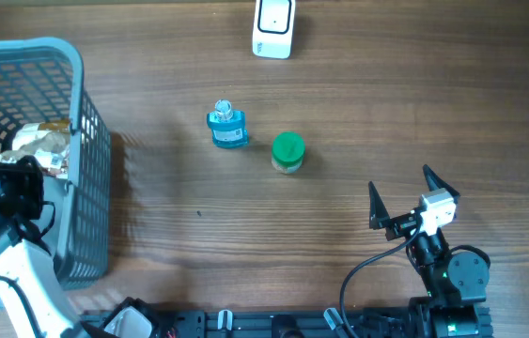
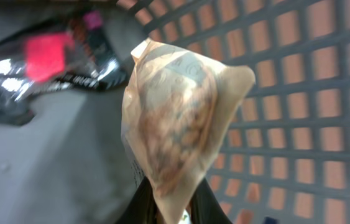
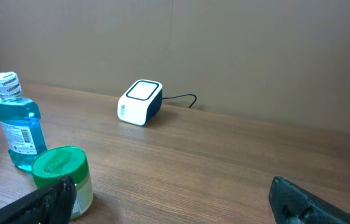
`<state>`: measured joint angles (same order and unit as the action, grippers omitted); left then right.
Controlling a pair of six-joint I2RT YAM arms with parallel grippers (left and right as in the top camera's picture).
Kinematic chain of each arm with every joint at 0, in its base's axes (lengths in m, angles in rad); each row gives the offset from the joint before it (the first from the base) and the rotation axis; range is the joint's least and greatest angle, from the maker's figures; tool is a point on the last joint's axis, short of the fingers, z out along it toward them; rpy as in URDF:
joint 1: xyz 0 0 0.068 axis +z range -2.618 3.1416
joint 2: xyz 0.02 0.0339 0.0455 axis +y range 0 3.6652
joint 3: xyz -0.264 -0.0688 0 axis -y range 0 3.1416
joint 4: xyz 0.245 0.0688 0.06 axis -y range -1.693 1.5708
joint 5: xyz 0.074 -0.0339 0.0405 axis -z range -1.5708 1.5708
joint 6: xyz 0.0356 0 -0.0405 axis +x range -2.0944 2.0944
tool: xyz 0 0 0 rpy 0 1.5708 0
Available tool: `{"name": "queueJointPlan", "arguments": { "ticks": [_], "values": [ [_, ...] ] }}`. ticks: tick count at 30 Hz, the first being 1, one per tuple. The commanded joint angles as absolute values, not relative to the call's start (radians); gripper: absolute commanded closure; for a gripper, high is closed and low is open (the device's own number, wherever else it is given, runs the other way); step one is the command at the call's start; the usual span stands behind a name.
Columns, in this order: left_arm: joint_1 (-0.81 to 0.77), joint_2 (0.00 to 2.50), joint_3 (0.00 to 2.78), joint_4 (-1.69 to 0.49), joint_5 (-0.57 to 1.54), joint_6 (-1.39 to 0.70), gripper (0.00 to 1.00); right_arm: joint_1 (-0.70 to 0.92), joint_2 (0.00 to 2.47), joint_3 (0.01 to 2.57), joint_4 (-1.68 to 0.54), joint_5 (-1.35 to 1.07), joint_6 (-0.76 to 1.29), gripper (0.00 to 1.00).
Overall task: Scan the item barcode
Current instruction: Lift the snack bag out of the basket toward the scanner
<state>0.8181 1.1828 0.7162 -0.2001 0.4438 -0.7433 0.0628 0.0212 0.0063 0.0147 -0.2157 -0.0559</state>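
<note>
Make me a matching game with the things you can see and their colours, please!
Things:
1. mouthwash bottle
2. jar lid
3. scanner
4. snack bag

Colours:
A. white
B. tan
C. green
D. blue

Pairs: 1-D, 2-C, 3-A, 4-B

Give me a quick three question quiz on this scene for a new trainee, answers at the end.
1. Fill in: the green-lidded round jar stands on the robot's ____ side of the clear blue mouthwash bottle.
2. Inside the blue-grey plastic mesh basket, the left gripper is shut on: A) the jar B) a tan crinkly snack packet C) the bottle.
3. True or false: the right gripper stands open, holding nothing.
Key: 1 right; 2 B; 3 true.
</note>
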Motion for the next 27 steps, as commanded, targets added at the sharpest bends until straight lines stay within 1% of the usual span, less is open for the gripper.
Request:
{"name": "queueJointPlan", "arguments": {
  "ticks": [1, 4, 15, 18, 21, 25, 27],
  "values": [
    [0.814, 1.135, 0.778, -0.192, 0.459, -0.753, 0.96, 0.064, 0.014, 0.005, 0.016, -0.210, -0.045, 0.00],
    [0.813, 1.148, 0.778, -0.200, 0.418, -0.746, 0.96, 0.064, 0.014, 0.005, 0.016, -0.210, -0.045, 0.00],
    [0.814, 1.176, 0.791, -0.191, 0.393, -0.744, 0.96, 0.064, 0.014, 0.005, 0.016, -0.209, -0.045, 0.00],
    [0.814, 1.176, 0.852, -0.192, 0.447, -0.745, 0.96, 0.064, 0.014, 0.005, 0.016, -0.209, -0.045, 0.00],
    [0.814, 1.176, 0.992, -0.265, 0.458, -0.744, 0.96, 0.064, 0.014, 0.005, 0.016, -0.209, -0.045, 0.00],
    [0.814, 1.176, 1.179, -0.317, 0.656, -0.754, 0.96, 0.064, 0.014, 0.005, 0.016, -0.209, -0.045, 0.00],
    [0.814, 1.172, 1.276, -0.358, 0.713, -0.772, 0.96, 0.064, 0.014, 0.005, 0.017, -0.210, -0.046, 0.00]
  ]
}}
